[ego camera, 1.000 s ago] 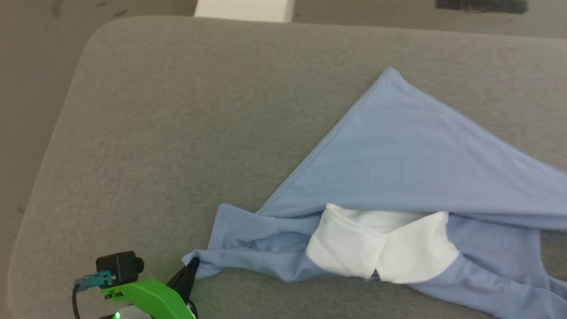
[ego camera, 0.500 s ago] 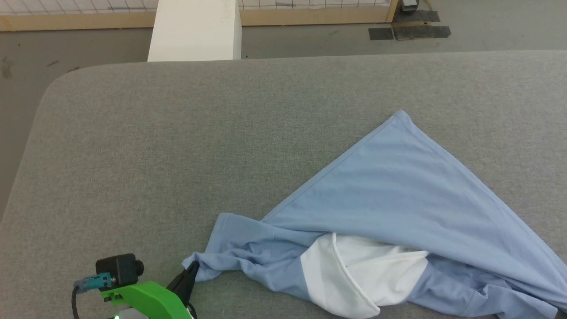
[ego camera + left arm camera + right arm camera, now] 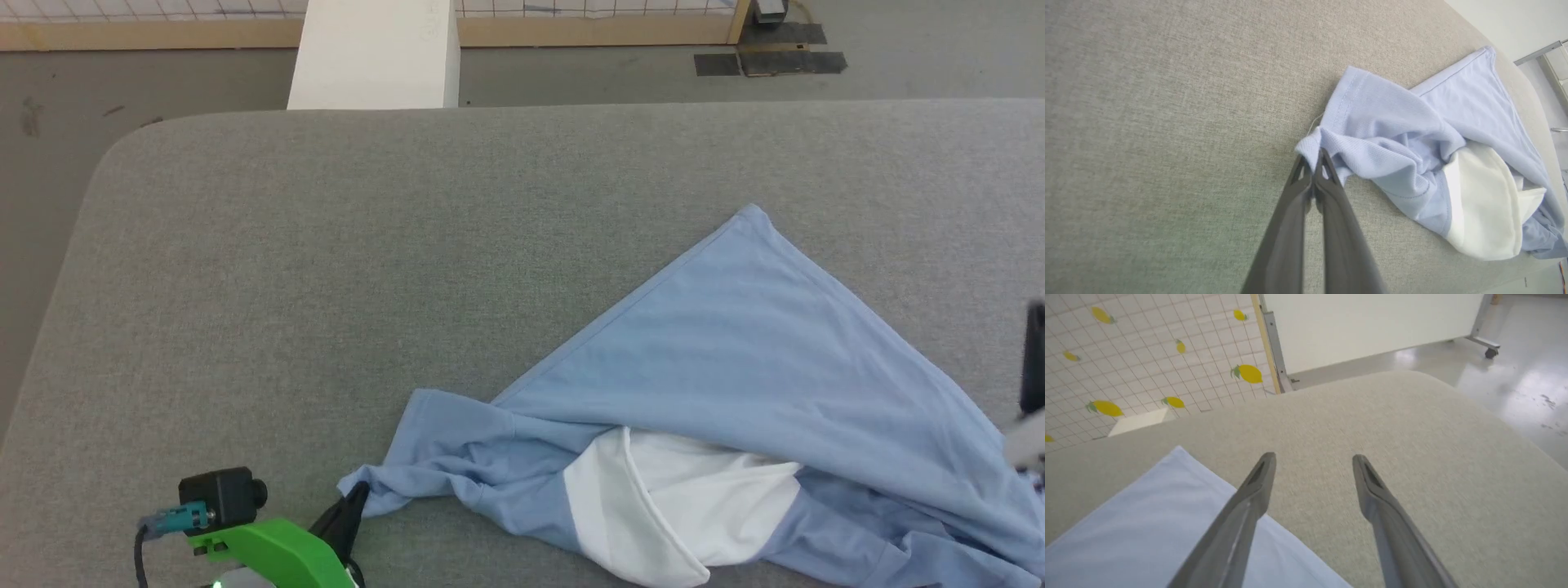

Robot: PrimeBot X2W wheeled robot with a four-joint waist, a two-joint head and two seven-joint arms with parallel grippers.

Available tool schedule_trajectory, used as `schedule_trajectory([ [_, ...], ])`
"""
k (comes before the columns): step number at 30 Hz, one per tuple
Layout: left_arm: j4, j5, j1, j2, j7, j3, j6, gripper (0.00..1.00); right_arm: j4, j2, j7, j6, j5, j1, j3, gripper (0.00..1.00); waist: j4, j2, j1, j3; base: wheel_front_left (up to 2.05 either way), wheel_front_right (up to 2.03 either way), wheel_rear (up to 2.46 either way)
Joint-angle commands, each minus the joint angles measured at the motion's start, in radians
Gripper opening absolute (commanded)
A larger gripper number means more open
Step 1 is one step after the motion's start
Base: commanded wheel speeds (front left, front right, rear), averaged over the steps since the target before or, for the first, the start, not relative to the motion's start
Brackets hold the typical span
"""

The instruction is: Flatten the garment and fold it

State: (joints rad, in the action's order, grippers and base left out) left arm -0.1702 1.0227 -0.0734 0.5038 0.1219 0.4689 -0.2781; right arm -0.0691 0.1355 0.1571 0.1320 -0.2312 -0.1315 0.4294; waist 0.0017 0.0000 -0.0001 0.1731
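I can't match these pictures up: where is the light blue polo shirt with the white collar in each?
Head view: the light blue polo shirt lies lower right.
Left wrist view: the shirt sits right of centre, an edge pinched in the left gripper.
Right wrist view: the shirt shows lower left.
Shared landmark: the grey fabric table.

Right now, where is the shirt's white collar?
In the head view the white collar lies low and right of centre on the table, partly under a fold of the garment, right of the left gripper.
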Motion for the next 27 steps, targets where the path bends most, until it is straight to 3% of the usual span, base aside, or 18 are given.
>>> schedule_trajectory([
  [1,0.0,-0.002,0.01,0.003,-0.001,-0.001,0.002,0.0,-0.007,0.018,-0.046,-0.001,-0.012,-0.038,-0.046,1.0,0.008,0.0,0.0001,0.01,0.0,0.0,0.0],
  [5,-0.001,-0.007,0.029,0.0,-0.001,0.001,0.006,0.0,-0.082,0.067,-0.149,-0.001,-0.042,-0.163,-0.219,1.0,0.025,0.0,0.0001,0.037,0.0,0.0,0.0],
  [10,-0.001,-0.014,0.057,-0.01,0.001,0.01,0.012,0.0,-0.242,0.111,-0.121,-0.001,-0.072,-0.334,-0.374,1.0,0.061,0.0,0.0001,0.084,0.0,0.0,0.0],
  [18,0.02,-0.026,0.108,-0.04,-0.003,0.032,0.031,0.0,-0.53,0.149,0.193,-0.001,-0.05,-0.594,-0.452,1.0,0.14,0.0,0.0001,0.17,0.0,0.0,0.0],
  [27,0.058,-0.034,0.151,-0.077,-0.015,0.054,0.056,0.0,-0.667,0.161,0.51,-0.001,0.039,-0.746,-0.435,1.0,0.199,0.0,0.0001,0.228,0.0,0.0,0.0],
])
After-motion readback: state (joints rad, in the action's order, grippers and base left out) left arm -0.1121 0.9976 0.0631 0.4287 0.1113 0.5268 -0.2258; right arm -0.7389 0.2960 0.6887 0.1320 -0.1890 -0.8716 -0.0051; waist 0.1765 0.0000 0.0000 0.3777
